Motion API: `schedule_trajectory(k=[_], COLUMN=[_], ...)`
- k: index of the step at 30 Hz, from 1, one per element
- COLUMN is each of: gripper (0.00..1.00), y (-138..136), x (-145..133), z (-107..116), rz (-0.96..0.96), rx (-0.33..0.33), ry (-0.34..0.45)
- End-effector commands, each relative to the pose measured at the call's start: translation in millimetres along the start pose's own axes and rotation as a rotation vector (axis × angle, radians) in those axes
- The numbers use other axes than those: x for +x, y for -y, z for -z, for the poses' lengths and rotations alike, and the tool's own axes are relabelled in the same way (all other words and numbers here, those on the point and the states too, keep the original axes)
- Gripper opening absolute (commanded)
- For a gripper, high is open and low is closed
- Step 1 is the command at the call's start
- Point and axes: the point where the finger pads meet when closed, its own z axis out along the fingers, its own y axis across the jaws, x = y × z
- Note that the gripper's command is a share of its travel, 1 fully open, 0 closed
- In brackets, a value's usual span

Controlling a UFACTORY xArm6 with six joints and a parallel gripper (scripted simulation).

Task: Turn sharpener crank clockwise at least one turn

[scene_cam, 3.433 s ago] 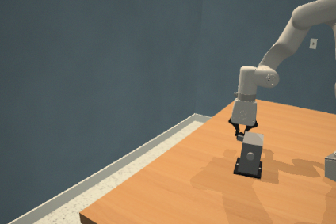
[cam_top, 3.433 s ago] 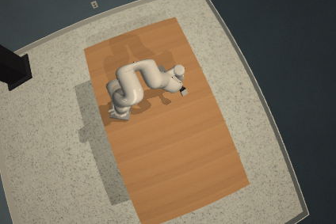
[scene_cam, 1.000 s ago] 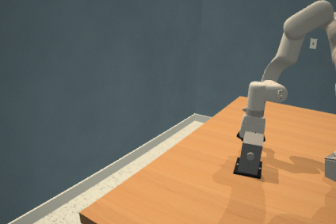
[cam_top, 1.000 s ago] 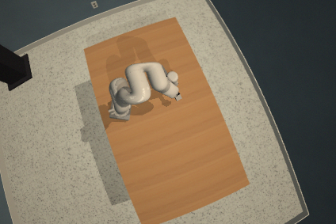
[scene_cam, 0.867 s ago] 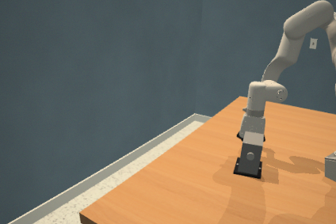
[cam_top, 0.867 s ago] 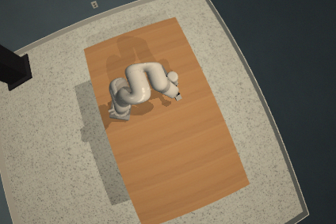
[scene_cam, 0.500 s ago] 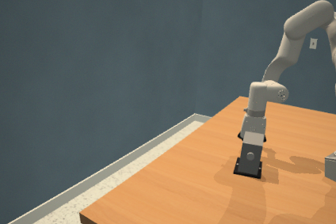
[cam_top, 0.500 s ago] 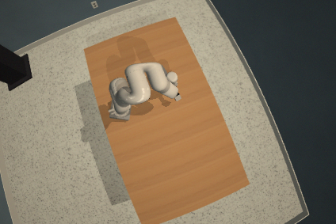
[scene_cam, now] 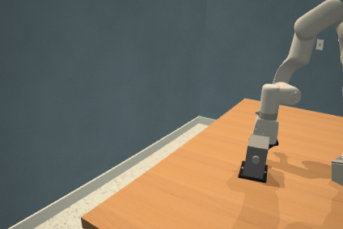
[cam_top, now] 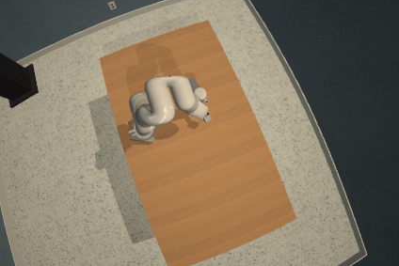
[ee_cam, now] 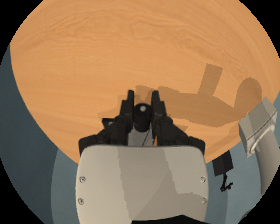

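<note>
1. holding the knob [ee_cam: 143, 117] between its fingers, the hand [ee_cam: 143, 106] is clamped on it, not fully together; the wrist view shows a dark rounded piece pinched between the two dark fingers.
2. the pencil sharpener [scene_cam: 256, 159] stands on its black base on the orange counter [scene_cam: 194, 190], well in from the edges, with a round grey face turned toward the exterior camera.
3. the hand comes down behind the sharpener as the exterior view sees it, so the crank end is on the far side and the crank itself is hidden there; only a bit of dark finger shows beside the body at the right.
4. the relation that matters: the knob lies inside the hand, and the centre of its circle lies on the sharpener's far end. which point of the circle the knob is at cannot be read from these views.
5. in my judgement the knob's long axis runs level, out from the crank end, and the fingers press it from opposite sides across that axis.
6. from above, the arm [cam_top: 162, 101] is folded over the sharpener, hiding it.
7. the coming move likely calls for sweeping the hand round that centre while the pinch holds.
</note>
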Motion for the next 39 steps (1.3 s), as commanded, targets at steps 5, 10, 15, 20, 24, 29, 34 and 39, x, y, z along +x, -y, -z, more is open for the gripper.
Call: schedule_trajectory(k=[5, 10, 15, 20, 24, 29, 34, 39], gripper=[0.0, 0.0, 0.0, 0.0, 0.0, 0.0, 0.0, 0.0], y=[-16.0, -22.7, -25.5, -28.5, -29.8, -30.5, -30.8, -30.8], x=[0.2, 0.2, 0.2, 0.2, 0.2, 0.2, 0.1, 0.1], z=[11.9, 19.3, 23.5, 29.1, 32.3, 34.1, 34.8, 34.8], rz=[0.0, 0.0, 0.0, 0.0, 0.0, 0.0, 0.0, 0.0], rx=[0.004, 0.004, 0.004, 0.004, 0.004, 0.004, 0.004, 0.004], ry=[-0.001, -0.001, -0.001, -0.001, -0.001, -0.001, -0.001, -0.001])
